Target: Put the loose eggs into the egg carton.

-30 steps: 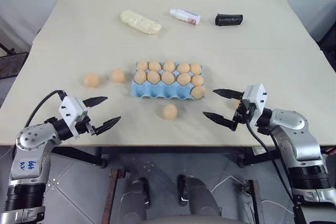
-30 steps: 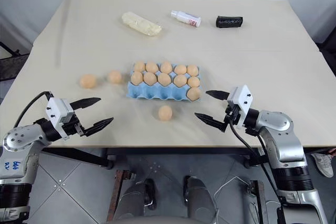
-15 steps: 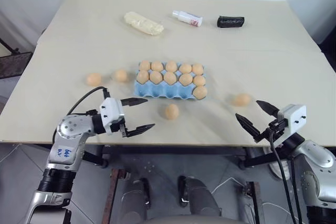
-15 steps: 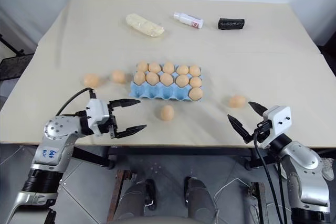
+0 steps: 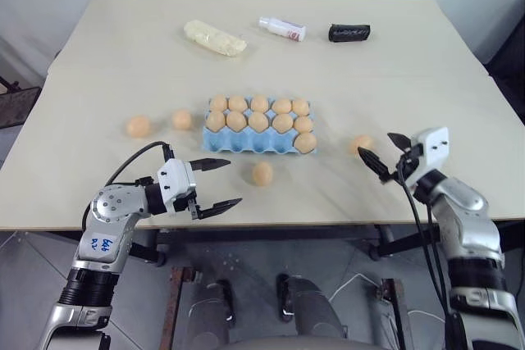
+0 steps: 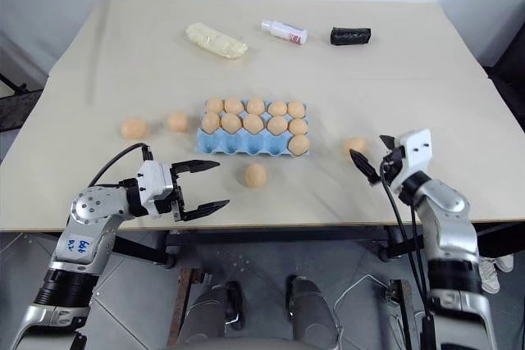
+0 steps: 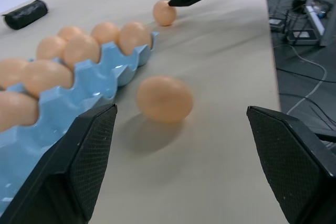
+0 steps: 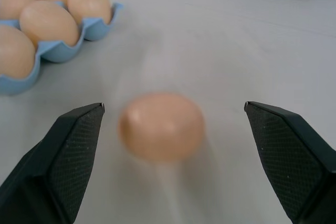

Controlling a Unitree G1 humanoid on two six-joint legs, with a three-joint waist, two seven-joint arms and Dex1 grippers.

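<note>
The egg carton (image 5: 258, 127) sits mid-table, a light blue moulded tray with scalloped edges, its long axis running left to right across the table (image 5: 410, 63). 11 smooth, matte tan eggs fill its 2 far rows and the right end cup of the near row; the other near cups are bare.

4 loose eggs lie on the beige tabletop. 2 rest well left of the carton: the outer egg (image 5: 138, 126) and the inner egg (image 5: 182, 119). The front egg (image 5: 262, 173) lies just before the carton's near edge, its long axis running roughly front to back. The right egg (image 5: 361, 144) lies right of the carton.

The left gripper (image 5: 215, 184) hangs near the table's front edge, fingers spread wide and empty, pointing toward the front egg. The right gripper (image 5: 385, 153) points left at the right egg, its black textured fingers spread wide on either side and in front of it, holding nothing.

At the far edge lie a pale yellow lumpy bag (image 5: 215, 38), a white bottle (image 5: 282, 29) and a black roll (image 5: 349, 33).
</note>
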